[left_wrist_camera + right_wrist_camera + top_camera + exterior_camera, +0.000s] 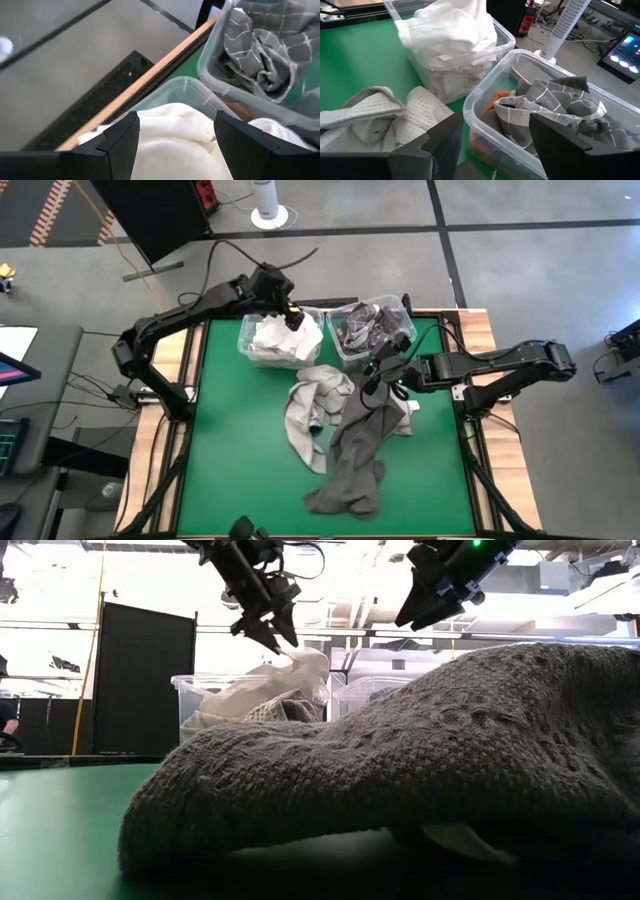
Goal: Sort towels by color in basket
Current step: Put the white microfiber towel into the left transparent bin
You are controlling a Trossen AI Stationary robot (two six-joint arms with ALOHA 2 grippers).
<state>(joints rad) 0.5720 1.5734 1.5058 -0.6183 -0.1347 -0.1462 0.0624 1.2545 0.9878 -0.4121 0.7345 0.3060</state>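
Note:
White towels (282,340) are heaped in the left clear bin (244,330). They also show in the left wrist view (175,130). Grey-and-white checked towels (555,107) and an orange one (501,96) lie in the right clear bin (348,360). A light grey towel (312,412) and a dark grey towel (360,455) lie crumpled on the green table. My left gripper (293,320) hangs open just above the white heap. My right gripper (378,375) is open and empty, over the right bin's near wall and the far end of the dark grey towel.
The two bins stand side by side at the table's far edge. The green mat (240,450) is bare to the left of the loose towels. In the low view the dark grey towel (420,760) fills the foreground. Wooden table rims run along both sides.

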